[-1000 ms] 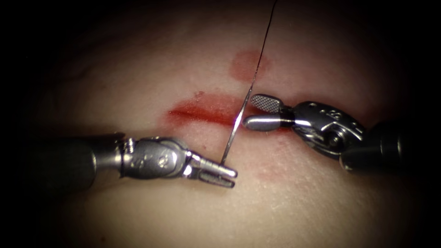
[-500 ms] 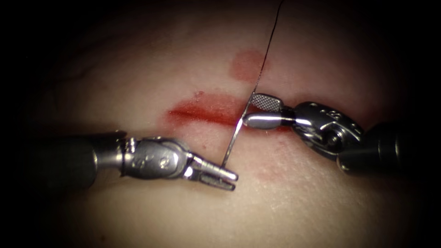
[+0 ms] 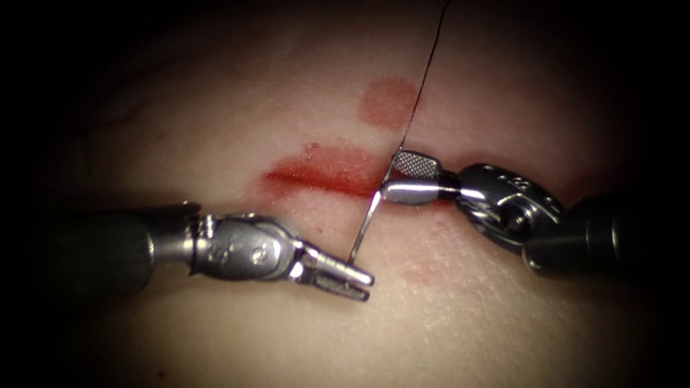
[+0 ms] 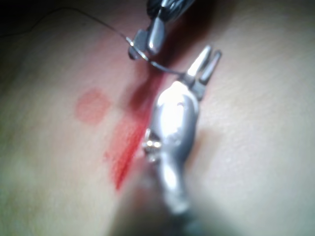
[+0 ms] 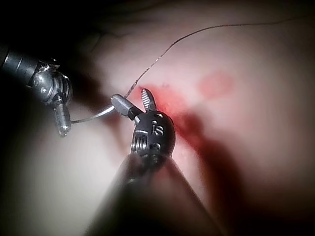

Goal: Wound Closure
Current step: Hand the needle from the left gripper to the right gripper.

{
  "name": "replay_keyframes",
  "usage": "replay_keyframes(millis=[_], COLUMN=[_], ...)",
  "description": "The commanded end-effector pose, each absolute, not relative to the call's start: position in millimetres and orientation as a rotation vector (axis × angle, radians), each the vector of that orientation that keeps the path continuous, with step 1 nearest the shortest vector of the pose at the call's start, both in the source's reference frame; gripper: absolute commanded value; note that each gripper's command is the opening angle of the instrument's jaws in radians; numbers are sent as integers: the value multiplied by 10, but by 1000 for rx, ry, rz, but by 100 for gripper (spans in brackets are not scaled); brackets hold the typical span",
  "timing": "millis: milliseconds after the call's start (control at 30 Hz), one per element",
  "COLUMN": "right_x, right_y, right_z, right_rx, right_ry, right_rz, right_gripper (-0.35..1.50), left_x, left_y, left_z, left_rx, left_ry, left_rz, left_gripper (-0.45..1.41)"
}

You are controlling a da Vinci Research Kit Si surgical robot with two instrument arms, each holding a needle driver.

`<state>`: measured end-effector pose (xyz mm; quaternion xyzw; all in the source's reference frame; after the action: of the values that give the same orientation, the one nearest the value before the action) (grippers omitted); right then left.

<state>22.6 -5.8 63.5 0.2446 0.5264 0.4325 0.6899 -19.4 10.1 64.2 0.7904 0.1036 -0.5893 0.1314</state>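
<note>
Two end effectors share the needle (image 3: 365,224), which hangs clear above the tissue (image 3: 215,330), crossing the cut (image 3: 323,174). Left end effector (image 3: 357,279) is clamped on its lower end. Right end effector (image 3: 394,175), jaws apart, has crept in since a second ago and now brackets the needle's thread (image 3: 425,65) end, so it's lined up to grab.

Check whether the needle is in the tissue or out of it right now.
Out. The needle spans free above the tissue, one end in the left pincer, its swaged end between the right pincer's open jaws.
</note>
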Motion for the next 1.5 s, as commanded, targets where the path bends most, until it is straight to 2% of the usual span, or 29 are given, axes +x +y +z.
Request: replay_keyframes(millis=[33, 633, 933, 1333, 1400, 1500], right_x=[231, 239, 244, 249, 249, 249], right_y=[-63, -64, -70, -73, -72, -73], right_z=[643, 643, 648, 651, 651, 651], right_rx=[555, 608, 661, 662, 662, 663], right_ry=[1177, 1195, 1206, 1205, 1204, 1205], right_rz=[966, 984, 986, 994, 994, 993], right_gripper=[81, 81, 72, 71, 54, -10], left_x=[-201, -209, -211, -211, -211, -211], left_y=[99, 99, 98, 97, 96, 95], left_z=[648, 651, 652, 652, 653, 653], left_rx=[2293, 2270, 2269, 2268, 2267, 2266], left_ry=[304, 309, 307, 307, 307, 306], left_rz=[-1711, -1725, -1726, -1724, -1724, -1724], left_gripper=[-35, -35, -35, -35, -35, -35])
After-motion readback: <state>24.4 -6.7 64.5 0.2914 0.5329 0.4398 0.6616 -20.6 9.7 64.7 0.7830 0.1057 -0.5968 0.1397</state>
